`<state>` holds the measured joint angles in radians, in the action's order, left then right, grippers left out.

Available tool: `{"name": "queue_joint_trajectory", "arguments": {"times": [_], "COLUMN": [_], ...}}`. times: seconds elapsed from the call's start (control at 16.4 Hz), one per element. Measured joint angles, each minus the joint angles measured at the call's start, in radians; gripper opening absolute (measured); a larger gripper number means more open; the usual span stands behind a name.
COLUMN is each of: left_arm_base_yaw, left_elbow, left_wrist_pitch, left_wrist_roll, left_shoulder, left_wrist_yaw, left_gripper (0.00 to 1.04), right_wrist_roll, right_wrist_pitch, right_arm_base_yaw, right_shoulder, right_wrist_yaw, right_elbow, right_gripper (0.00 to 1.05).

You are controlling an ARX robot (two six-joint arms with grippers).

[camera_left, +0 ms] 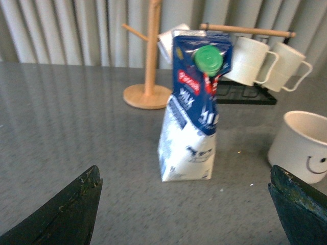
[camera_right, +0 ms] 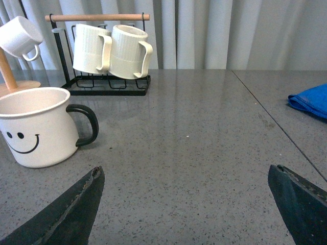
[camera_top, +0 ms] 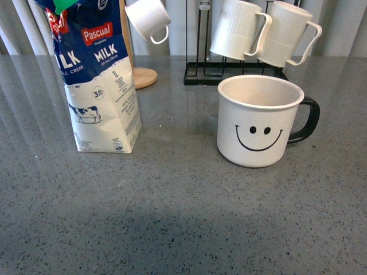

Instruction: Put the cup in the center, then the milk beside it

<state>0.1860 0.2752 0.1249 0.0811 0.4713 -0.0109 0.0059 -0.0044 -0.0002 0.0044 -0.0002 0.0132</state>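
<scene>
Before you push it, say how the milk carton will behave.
The milk carton is tall on a narrow base, so a high push would likely tip it. Its creased, pinched walls would probably give under a squeeze. On the smooth table, a low push may slide it.

Pictured at opposite edges of the left wrist view: two blackish, wedge-shaped fingers point(camera_left: 66, 214) of the left gripper point(camera_left: 184, 171), tapering to blunt tips with scuffed, pale-flecked rims. Matched in the right wrist view by the fingers point(camera_right: 66, 214) of the right gripper point(camera_right: 185, 168), equally dark and matte, faintly green-tinted, worn and speckled along the inner edges.
</scene>
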Motion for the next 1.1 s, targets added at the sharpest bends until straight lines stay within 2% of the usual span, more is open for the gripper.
{"name": "queue_joint_trajectory", "arguments": {"times": [0.12, 0.31, 0.49, 0.79, 0.85, 1.1], "left_arm_base_yaw": [0.012, 0.043, 0.041, 0.031, 0.033, 0.058], "left_elbow": [0.073, 0.209, 0.322, 0.447, 0.475, 0.479], "left_wrist_pitch": [0.14, 0.227, 0.244, 0.272, 0.307, 0.341], "left_wrist_roll": [0.032, 0.054, 0.078, 0.093, 0.095, 0.068], "left_shoulder": [0.211, 0.474, 0.61, 0.826, 0.931, 0.963], "left_wrist_yaw": [-0.069, -0.106, -0.158, -0.161, -0.138, -0.088], "left_gripper": [0.98, 0.98, 0.98, 0.98, 0.9, 0.53], "right_wrist_roll": [0.0, 0.0, 0.0, 0.0, 0.0, 0.0], "right_wrist_pitch": [0.0, 0.0, 0.0, 0.0, 0.0, 0.0], "right_arm_base_yaw": [0.0, 0.0, 0.0, 0.0, 0.0, 0.0], "right_shoulder": [0.0, 0.0, 0.0, 0.0, 0.0, 0.0], "right_wrist_yaw": [0.0, 0.0, 0.0, 0.0, 0.0, 0.0], "right_elbow": [0.0, 0.0, 0.0, 0.0, 0.0, 0.0], "right_gripper": [0.98, 0.98, 0.98, 0.98, 0.98, 0.98]}}
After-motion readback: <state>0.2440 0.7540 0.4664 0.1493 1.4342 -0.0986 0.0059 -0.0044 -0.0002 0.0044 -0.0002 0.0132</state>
